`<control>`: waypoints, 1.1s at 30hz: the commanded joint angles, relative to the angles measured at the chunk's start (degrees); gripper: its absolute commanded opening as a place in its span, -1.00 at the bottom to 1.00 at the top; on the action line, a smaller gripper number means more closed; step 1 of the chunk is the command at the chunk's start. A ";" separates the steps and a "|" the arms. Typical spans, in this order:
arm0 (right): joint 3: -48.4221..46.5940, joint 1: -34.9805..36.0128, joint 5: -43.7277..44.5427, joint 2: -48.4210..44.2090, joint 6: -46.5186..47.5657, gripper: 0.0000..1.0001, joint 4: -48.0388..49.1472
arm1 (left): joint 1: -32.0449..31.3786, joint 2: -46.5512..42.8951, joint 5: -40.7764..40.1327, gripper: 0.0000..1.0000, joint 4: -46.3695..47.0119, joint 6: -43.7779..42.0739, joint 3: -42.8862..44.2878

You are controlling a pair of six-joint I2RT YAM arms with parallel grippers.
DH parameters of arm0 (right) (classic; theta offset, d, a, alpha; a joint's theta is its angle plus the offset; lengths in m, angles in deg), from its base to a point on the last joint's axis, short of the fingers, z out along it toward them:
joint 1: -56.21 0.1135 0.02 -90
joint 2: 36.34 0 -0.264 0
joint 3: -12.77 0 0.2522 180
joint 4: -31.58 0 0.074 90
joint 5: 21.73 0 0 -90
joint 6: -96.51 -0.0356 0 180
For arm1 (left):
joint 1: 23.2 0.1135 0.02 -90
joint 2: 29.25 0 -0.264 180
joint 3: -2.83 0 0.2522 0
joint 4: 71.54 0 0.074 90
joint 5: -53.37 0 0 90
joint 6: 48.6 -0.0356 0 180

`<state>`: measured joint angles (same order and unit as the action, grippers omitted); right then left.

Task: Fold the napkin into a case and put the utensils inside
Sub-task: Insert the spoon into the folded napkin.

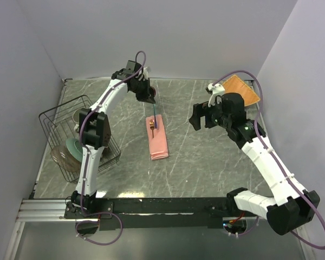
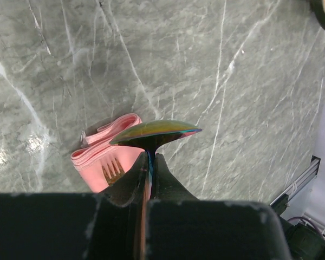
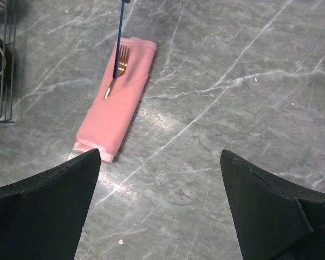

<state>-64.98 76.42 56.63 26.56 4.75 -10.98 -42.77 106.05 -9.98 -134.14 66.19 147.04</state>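
Observation:
The salmon-pink napkin lies folded as a narrow case (image 1: 157, 138) mid-table. The gold fork (image 3: 119, 62) is tucked in it, with its tines sticking out of the far end. My left gripper (image 1: 150, 99) is shut on the spoon and holds it upright above that far end. In the left wrist view the spoon bowl (image 2: 154, 132) sits just past the closed fingertips (image 2: 161, 168), with the case (image 2: 100, 154) and fork tines (image 2: 112, 170) below. The spoon's handle (image 3: 119, 38) hangs down over the fork. My right gripper (image 1: 197, 116) is open and empty, to the right of the case (image 3: 116, 103).
A black wire rack (image 1: 76, 135) holding crockery stands at the left edge and also shows in the right wrist view (image 3: 0, 65). An orange-tan woven mat (image 1: 241, 89) lies at the back right corner. Walls close in on three sides.

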 commanded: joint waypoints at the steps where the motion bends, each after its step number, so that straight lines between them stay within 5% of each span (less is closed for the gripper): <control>1: -3.86 -0.34 0.83 1.26 0.79 1.00 0.58 | 0.06 0.31 1.91 -0.99 -0.64 0.42 3.05; 33: -7.47 -0.34 -0.75 4.17 0.35 1.00 -1.00 | -1.26 0.93 2.79 -0.99 0.32 5.00 -5.03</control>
<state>-70.12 76.42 56.33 31.02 5.10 -12.51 -43.15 111.08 -8.86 -134.08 69.60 143.00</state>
